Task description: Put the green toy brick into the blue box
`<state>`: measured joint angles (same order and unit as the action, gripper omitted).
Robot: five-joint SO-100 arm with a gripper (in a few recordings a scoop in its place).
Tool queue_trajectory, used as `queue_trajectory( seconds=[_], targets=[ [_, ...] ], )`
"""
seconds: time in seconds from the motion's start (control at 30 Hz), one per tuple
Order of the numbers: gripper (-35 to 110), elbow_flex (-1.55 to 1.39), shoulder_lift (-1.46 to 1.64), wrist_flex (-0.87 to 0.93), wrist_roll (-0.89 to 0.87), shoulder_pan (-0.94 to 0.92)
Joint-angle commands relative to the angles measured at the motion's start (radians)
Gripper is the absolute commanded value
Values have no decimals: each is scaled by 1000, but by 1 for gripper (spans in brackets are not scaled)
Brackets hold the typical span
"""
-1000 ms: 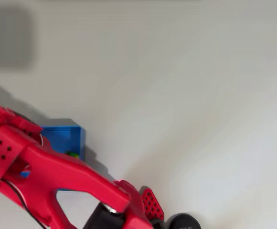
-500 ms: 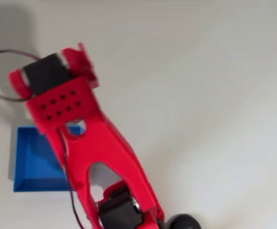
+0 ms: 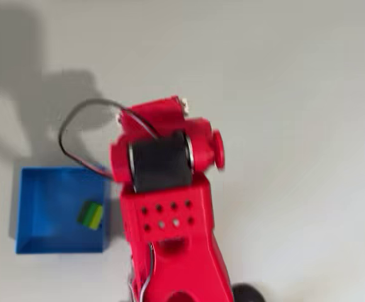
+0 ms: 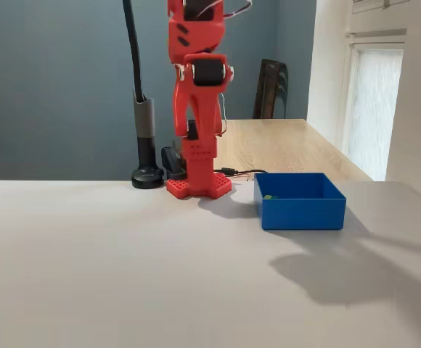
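In the fixed view the bare table (image 4: 123,275) lies nearest, then the box (image 4: 300,201), standing just right of the arm (image 4: 198,94) and its base. The brick (image 3: 90,214) lies on the box floor in the overhead view, toward the right wall, touching nothing else; in the fixed view only a green speck (image 4: 268,196) shows over the near wall. So the brick seems delivered, and the step in hand looks like the retreat to rest.

The arm reaches out in front of its base, clear of the box (image 3: 60,209). The pincer is hidden behind the wrist motor in the overhead view and runs out of the top of the fixed view, so I cannot tell whether it is open or closed.

To finish well, the arm should fold straight down over its own base, not swinging toward the box, since a knock on the light tray could shift it or jolt the brick. The loose black cable (image 3: 75,135) loops out toward the box's far corner; slow motion would keep it from snagging the wall.
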<state>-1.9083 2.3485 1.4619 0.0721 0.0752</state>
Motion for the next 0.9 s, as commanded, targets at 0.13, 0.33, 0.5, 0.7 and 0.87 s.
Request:
queue_trajectory(
  seconds=[0.13,0.33,0.5,0.7,0.87],
  targets=[
    [0,-431,497,-152,15,-52],
    [0,-637,735,-152,8,-58],
    [0,-770,831,-152,-2,-69],
    [0,-879,881,-158,-12,-75],
    [0,-976,905,-210,5,-77]
  ],
)
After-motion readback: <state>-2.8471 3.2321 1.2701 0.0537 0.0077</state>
